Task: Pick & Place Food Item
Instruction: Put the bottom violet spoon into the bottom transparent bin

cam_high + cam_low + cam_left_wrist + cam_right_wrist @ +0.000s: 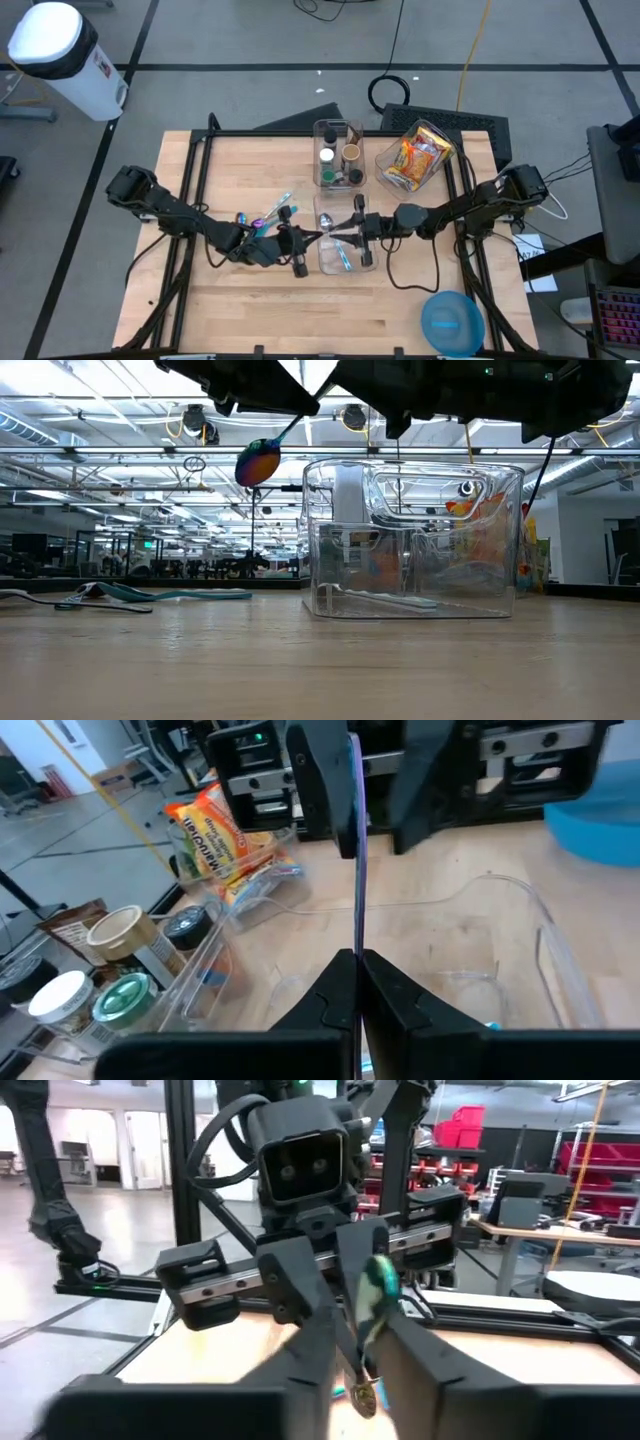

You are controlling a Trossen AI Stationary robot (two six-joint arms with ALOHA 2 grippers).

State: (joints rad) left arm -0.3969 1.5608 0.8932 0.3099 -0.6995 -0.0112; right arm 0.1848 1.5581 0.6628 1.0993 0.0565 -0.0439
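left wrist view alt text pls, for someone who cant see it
The left gripper is shut on a thin iridescent utensil handle standing upright, with the right gripper closing on its far end. Below is a clear bin; to one side, a noodle packet and spice jars.

Right wrist view. Right gripper [352,1380] fingers [300,1342] dark, blurred, close at the lens. Between them a thin utensil, likely a spoon [378,1285], iridescent green handle end raised, bowl hanging below the left gripper. Facing it, the left gripper [330,1265] on its dark arm, wrist camera block [302,1165] above. Wooden table [520,1355] beneath, black frame rail [183,1170] along its far edge.
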